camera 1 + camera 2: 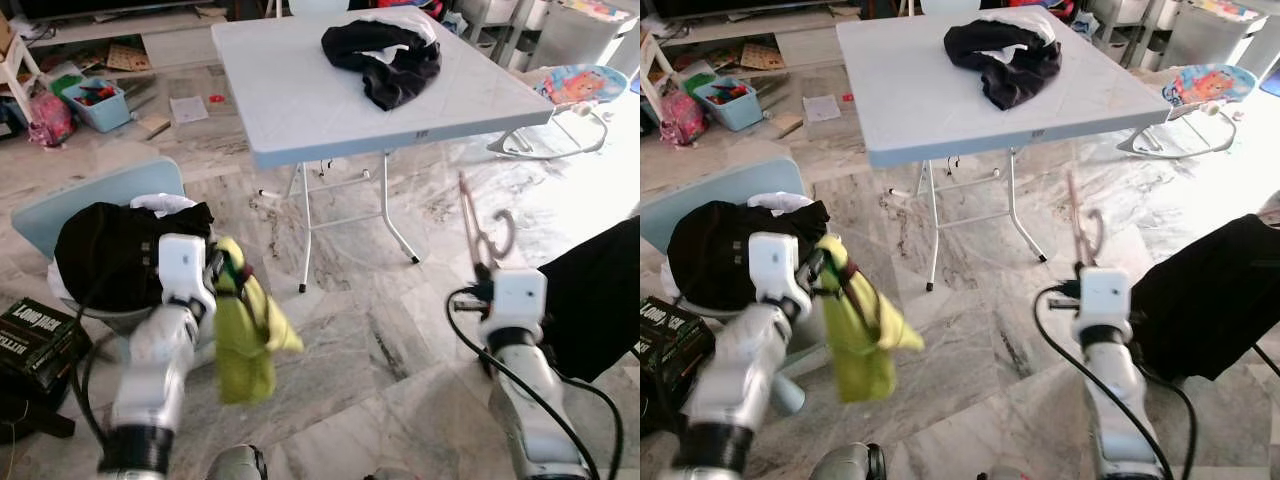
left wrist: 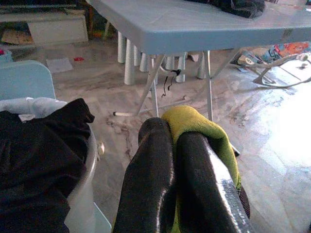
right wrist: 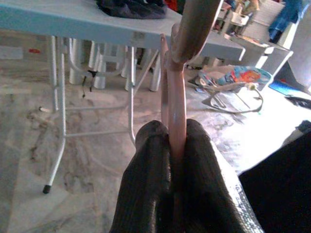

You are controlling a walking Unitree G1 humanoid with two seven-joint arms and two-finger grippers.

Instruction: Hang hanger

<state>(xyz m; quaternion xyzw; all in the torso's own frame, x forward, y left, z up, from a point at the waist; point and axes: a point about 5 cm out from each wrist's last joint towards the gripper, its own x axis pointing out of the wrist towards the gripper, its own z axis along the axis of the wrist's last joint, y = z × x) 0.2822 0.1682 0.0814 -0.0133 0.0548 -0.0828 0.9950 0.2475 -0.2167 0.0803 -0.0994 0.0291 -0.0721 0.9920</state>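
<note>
While our right gripper [image 3: 177,145] clamps the pink hanger [image 1: 478,225] upright by a thin bar near its hook, we judge it could twist or slip in that narrow pinch as we walk. Our left gripper [image 2: 175,145] is closed on a yellow-green cloth [image 1: 245,335] whose loose end could snag. Beyond lies a box [image 1: 35,335] reading "LONG JACK"; farther off, the folding table [image 1: 300,110] bears a front-edge label too small to read.
</note>
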